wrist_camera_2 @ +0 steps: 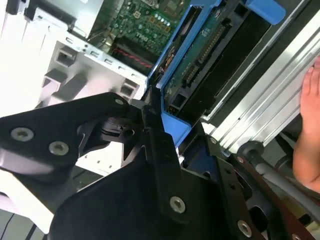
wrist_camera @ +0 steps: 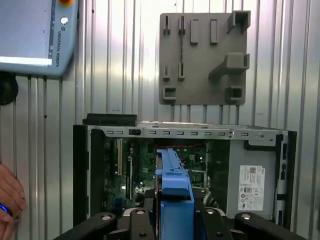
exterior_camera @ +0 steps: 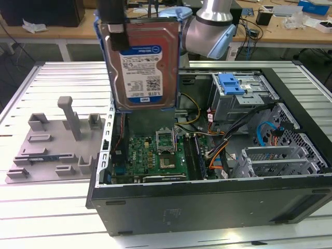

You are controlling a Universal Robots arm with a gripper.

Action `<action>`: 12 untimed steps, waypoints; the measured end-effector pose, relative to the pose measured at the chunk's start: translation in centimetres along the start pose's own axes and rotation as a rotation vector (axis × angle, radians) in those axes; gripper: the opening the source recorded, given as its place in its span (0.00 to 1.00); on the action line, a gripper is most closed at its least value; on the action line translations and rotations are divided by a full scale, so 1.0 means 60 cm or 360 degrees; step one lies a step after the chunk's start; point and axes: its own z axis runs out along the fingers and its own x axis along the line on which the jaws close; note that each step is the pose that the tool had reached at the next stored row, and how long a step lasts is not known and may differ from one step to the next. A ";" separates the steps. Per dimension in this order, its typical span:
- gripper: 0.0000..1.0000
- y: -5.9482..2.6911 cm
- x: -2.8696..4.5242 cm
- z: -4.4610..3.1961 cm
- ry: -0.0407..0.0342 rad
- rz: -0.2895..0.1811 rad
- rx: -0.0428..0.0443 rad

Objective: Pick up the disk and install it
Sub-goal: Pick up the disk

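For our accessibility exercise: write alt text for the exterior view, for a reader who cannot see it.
The gripper holds the disk upright above an open computer case; a grey fixture plate lies at the exterior view's left.

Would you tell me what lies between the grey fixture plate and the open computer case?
Nothing does: in the first wrist view, a bare strip of the ribbed metal table separates the grey fixture plate from the computer case.

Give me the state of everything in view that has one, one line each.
disk, held upright above the computer case, not yet installed
gripper, shut on the disk
computer case, on its side, side panel off
gray fixture, flat on the table beside the computer case
hand, over the table, apart from the computer case
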 end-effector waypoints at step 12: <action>0.37 -0.101 0.058 0.005 -0.0001 0.0000 0.0000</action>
